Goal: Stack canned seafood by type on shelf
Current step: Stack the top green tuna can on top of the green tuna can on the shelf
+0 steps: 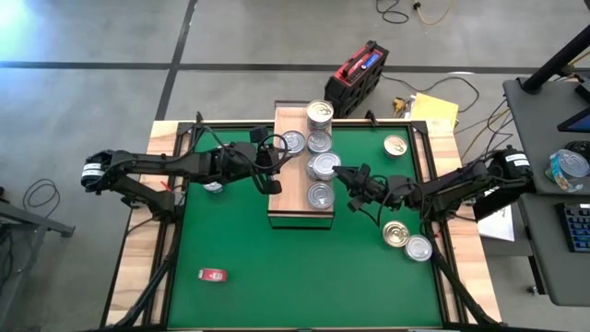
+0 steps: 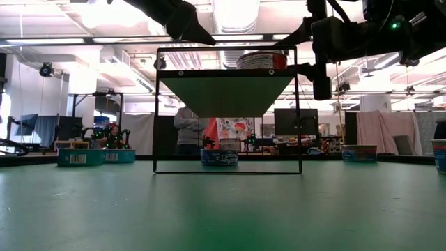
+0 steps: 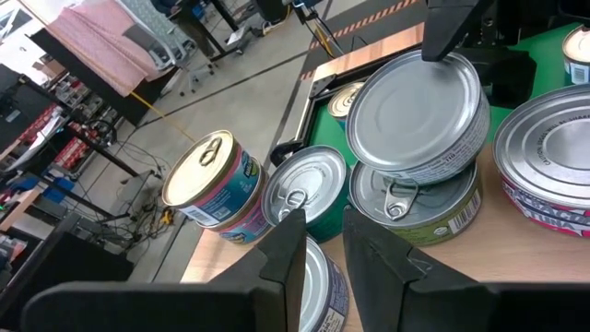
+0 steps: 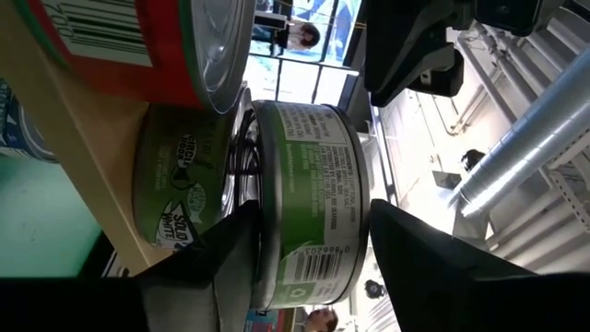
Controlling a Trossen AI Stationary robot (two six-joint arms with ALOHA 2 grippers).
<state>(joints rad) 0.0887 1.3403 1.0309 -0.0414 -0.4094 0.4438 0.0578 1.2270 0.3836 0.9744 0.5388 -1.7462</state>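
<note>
The light-wood shelf (image 1: 286,207) stands mid-table with several tins of canned seafood on it. Two green-labelled tins form a stack (image 1: 323,166). My right gripper (image 1: 343,173) reaches in from the table's right, and its fingers bracket the upper tin (image 4: 309,212). A red-labelled tin (image 1: 320,195) sits nearer on the shelf. More tins (image 1: 319,141) and a taller stack (image 1: 320,112) sit toward the far end. My left gripper (image 1: 275,180) hovers over the shelf's left edge. Its fingers (image 3: 324,226) stand a narrow gap apart with nothing between them. My right gripper comes in level from the table's right with one finger above the other. One finger (image 3: 444,37) meets the right rim of the upper green tin's lid (image 3: 433,69). The other (image 4: 230,249) lies at its base (image 4: 263,231), in the gap above the lower tin. The tin sits tilted on the lower tin.
On the green mat to the right lie a gold-lidded tin (image 1: 395,146), another gold-lidded one (image 1: 396,233) and a silver one (image 1: 419,247). Another tin (image 1: 213,187) lies under my left arm. A small red flat object (image 1: 213,274) lies near the front left.
</note>
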